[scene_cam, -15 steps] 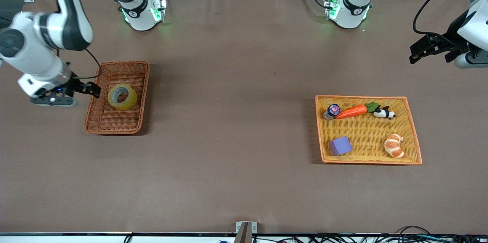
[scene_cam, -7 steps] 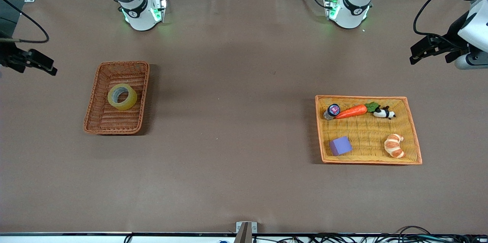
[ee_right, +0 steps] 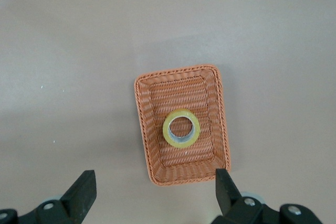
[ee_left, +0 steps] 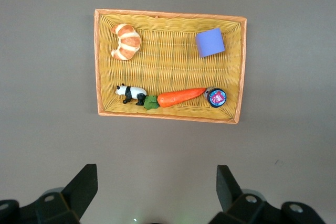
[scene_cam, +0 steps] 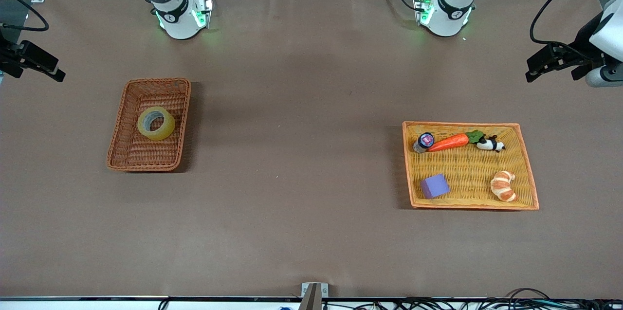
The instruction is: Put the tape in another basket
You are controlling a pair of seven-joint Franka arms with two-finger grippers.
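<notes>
The yellowish tape roll lies flat inside the reddish-brown wicker basket at the right arm's end of the table. My right gripper is open and empty, raised above the table edge away from the basket. The right wrist view looks down on the tape in the basket, with the open right gripper high above. My left gripper is open and empty, raised at the left arm's end of the table; it also shows open in the left wrist view.
A wider orange-yellow tray basket at the left arm's end holds a carrot, a toy panda, a croissant, a purple cube and a small round tin. The left wrist view shows it too.
My right gripper has lifted away from the reddish-brown basket's side and pulled back toward the table's end. The tape stays in the basket. The left gripper has barely moved.
</notes>
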